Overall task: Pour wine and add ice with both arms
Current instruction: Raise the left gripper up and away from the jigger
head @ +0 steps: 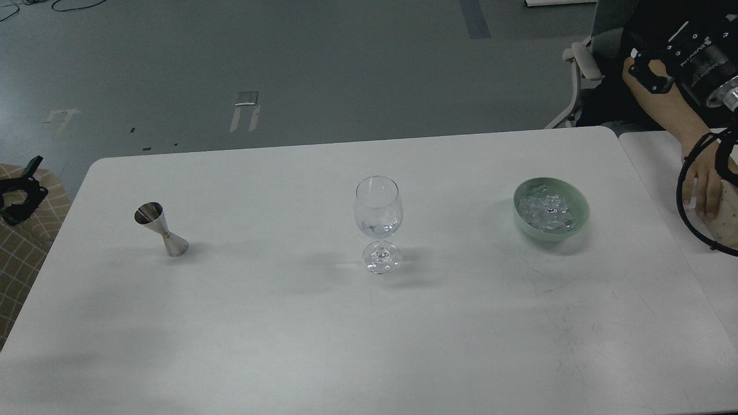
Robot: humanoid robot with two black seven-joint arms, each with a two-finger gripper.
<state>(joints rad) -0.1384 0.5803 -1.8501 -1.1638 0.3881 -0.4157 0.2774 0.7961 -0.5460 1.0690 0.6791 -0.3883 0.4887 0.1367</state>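
A clear wine glass (377, 222) stands upright at the middle of the white table (369, 340). A small steel jigger (162, 230) stands at the left, leaning slightly. A pale green bowl (548, 235) at the right holds the ice (546, 208), a heap of small clear cubes. My left gripper (19, 193) shows only partly at the left edge, off the table and far from the jigger. My right gripper (650, 70) is raised at the top right, beyond the table's far corner, dark against a black shirt. No wine bottle is in view.
A person's forearm and hand (702, 176) rest on a second white table (657, 167) that adjoins on the right. An office chair (581, 63) stands behind it. A checkered seat (26, 253) is left of the table. A black cable (689, 213) loops at the right edge.
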